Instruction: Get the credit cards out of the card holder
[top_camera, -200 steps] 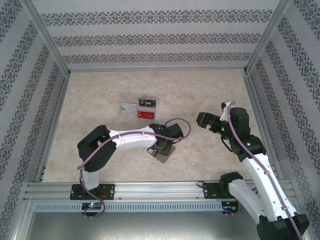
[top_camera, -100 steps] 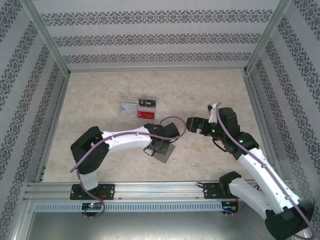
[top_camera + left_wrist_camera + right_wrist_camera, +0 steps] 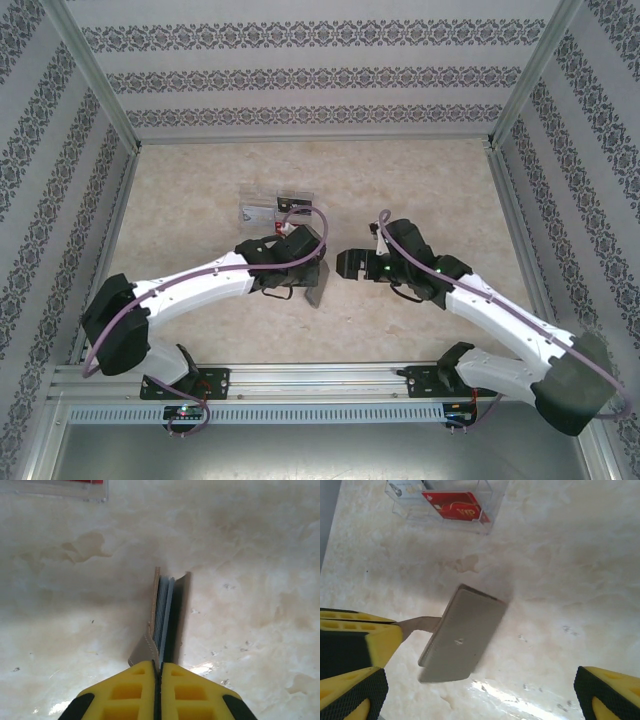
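The left tool [image 3: 160,669] is clamped on the tab of the card holder [image 3: 162,607], holding it edge-on above the tabletop [image 3: 250,555] (long axis running straight out from that tool). The right tool [image 3: 348,266], jaws wide apart, faces it from just right.

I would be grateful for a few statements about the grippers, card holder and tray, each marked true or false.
1. The left gripper is shut on the card holder. True.
2. The right gripper is shut. False: it is wide open and holds nothing.
3. A red card lies in the clear tray. True.
4. The card holder lies spread open, flat on the table. False: it is folded and held edgewise by its tab.
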Robot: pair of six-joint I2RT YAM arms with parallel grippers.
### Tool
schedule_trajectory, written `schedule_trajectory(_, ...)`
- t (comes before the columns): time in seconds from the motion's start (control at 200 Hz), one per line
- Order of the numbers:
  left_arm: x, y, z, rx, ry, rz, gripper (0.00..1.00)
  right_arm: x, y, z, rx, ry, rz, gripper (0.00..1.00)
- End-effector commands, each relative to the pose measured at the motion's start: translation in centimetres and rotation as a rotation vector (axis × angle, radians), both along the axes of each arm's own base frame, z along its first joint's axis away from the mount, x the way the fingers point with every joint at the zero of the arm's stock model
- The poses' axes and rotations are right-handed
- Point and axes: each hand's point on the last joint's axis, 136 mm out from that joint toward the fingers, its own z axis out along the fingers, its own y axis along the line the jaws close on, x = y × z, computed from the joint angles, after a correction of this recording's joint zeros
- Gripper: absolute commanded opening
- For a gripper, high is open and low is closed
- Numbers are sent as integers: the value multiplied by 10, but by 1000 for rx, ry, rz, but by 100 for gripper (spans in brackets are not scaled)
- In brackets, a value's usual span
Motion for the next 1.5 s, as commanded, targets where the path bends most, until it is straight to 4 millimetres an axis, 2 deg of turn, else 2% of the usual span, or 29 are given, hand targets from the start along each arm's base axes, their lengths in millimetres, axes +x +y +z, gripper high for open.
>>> schedule_trajectory(0.0,7,7,16,-34,-48,50,0,2,21,-6,103,59,-1,98)
schedule_trajectory(0.15,3,15,11,-37,-44,73,0,3,38,-24,150,143,11,98)
schedule_trajectory(0.31,-2,30,1,3,-31,105,0,5,43,-44,128,195,-4,95)
schedule_trajectory(0.395,-4,47,-5,46,-25,158,0,6,46,-52,124,216,-3,86)
schedule_trajectory(0.545,-7,90,-14,119,-7,280,0,6,50,-66,106,257,0,67)
schedule_trajectory(0.645,-8,106,-14,114,-8,311,0,6,54,-77,95,285,3,49)
schedule_trajectory(0.714,-8,111,-16,99,-3,315,0,5,61,-83,98,308,15,42)
schedule_trajectory(0.909,-9,116,-19,101,10,304,0,4,77,-104,77,380,31,39)
schedule_trajectory(0.979,-9,115,-19,99,12,297,0,4,82,-111,76,406,39,34)
schedule_trajectory(1.169,-10,117,-20,102,16,290,0,5,95,-120,80,433,52,32)
schedule_trajectory(1.249,-11,118,-21,98,19,289,0,7,97,-122,77,439,49,21)
schedule_trajectory(1.314,-11,119,-22,96,21,288,0,8,97,-123,74,437,41,18)
schedule_trajectory(1.404,-12,122,-24,98,27,287,0,10,96,-119,71,421,38,0)
schedule_trajectory(1.499,-12,125,-27,92,33,291,0,15,94,-109,69,390,35,0)
